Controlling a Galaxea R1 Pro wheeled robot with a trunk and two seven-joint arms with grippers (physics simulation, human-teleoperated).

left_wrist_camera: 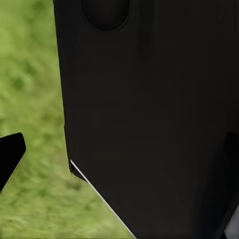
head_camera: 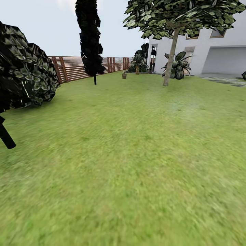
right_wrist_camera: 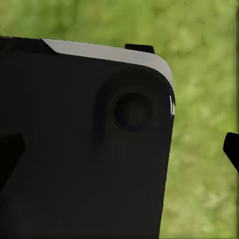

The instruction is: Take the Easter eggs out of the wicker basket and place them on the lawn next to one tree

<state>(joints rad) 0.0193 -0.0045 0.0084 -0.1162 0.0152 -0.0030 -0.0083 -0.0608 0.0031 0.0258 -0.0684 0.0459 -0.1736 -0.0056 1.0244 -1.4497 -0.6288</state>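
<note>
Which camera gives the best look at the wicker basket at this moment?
The head view: the wicker basket stands as a small brown shape far off on the lawn, near the fence, too small to see any eggs. Both wrist views show blurred grass behind dark robot body panels, nothing of the basket.

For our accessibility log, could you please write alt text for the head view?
A wide green lawn runs to a small brown wicker basket far off near a slatted wooden fence. A pale-trunked tree stands right of it before a white house; dark foliage at left.
</note>
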